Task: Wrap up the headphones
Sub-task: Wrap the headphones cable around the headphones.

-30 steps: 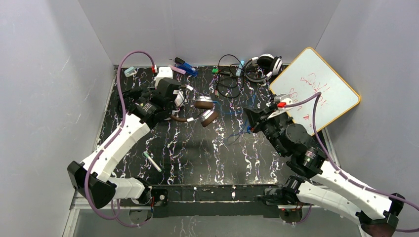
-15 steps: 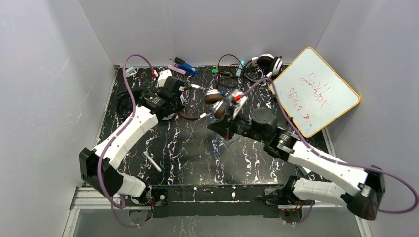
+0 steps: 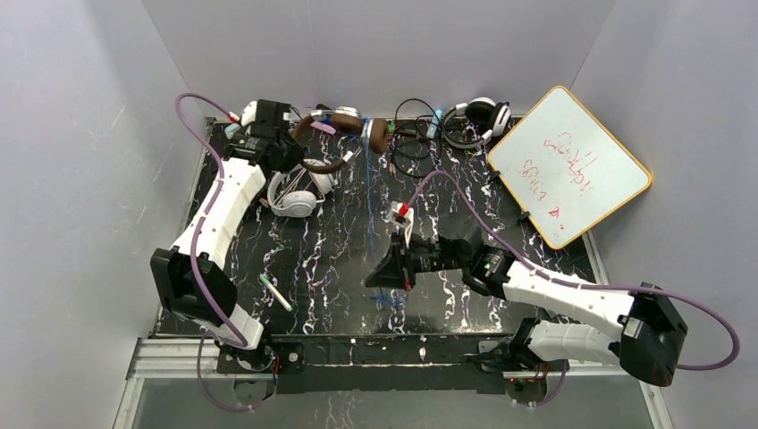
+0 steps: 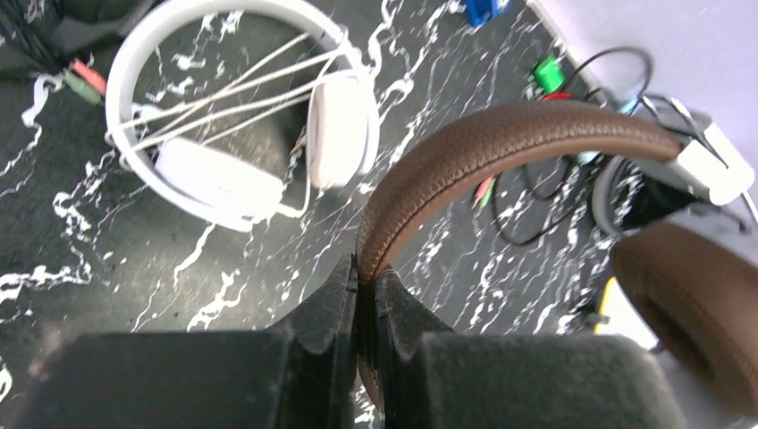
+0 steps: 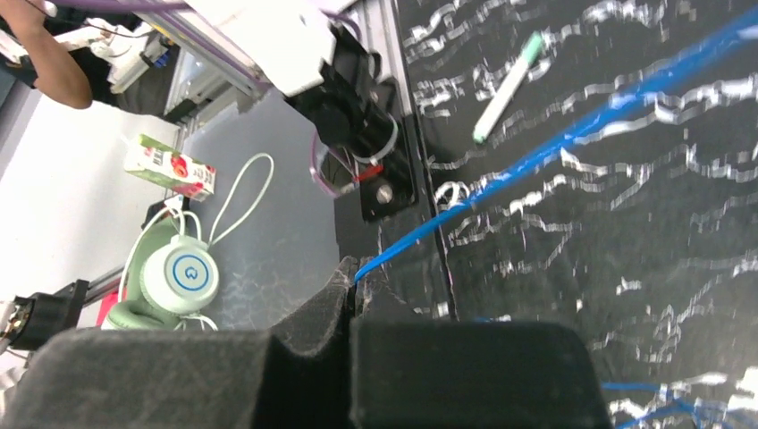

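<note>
Headphones with brown ear cups [image 3: 378, 136] hover at the far edge of the black marbled table [image 3: 331, 259] in the top view, thin blue cord [image 3: 368, 206] running nearward. Left wrist: left gripper [image 4: 365, 277] pinched shut on their brown leather headband [image 4: 501, 143], white plastic headphones [image 4: 214, 179] below. Right wrist: right gripper [image 5: 356, 288] clamped tight on that cord.

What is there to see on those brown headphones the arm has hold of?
The brown headphones have a grained, leather-look headband, white end pieces and padded brown ear cups. The left jaws, shut, pinch the headband, holding them near the table's far edge. Their thin blue cord stretches taut to the shut right jaws.
</note>
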Robot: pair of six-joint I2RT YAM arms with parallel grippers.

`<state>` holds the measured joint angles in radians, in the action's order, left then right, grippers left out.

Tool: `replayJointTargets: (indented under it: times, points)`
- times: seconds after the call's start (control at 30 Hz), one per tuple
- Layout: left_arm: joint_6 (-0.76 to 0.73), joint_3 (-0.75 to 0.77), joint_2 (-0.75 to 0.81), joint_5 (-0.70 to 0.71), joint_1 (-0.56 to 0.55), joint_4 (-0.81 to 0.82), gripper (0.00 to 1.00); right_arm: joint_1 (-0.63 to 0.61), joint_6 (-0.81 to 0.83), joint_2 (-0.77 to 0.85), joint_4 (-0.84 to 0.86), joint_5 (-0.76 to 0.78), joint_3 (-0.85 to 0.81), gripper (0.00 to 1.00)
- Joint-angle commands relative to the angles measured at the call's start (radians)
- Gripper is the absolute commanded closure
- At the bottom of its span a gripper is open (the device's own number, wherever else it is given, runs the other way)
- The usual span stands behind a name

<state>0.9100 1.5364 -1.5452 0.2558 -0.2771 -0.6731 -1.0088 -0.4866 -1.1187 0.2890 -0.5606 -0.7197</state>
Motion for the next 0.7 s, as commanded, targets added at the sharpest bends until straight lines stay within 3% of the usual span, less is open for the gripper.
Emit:
replayJointTargets:
  times: [0.0,0.2,0.43,0.67]
  points:
    - [0.049,0.12,-0.008,-0.068,0.066,0.06,1.0,-0.005,-0.042,0.041,-0.002,0.0,0.098,0.96]
    - [0.04,0.183,-0.015,-0.148,0.09,0.068,1.0,-0.005,-0.066,0.143,-0.013,0.142,0.19,0.93]
    - [0.036,0.063,0.052,-0.372,0.09,0.139,1.0,-0.004,-0.008,0.156,-0.031,0.259,0.119,0.9]
    - [-0.117,0.11,0.109,-0.394,0.092,0.071,1.0,0.001,0.027,0.127,-0.127,0.41,0.142,0.94]
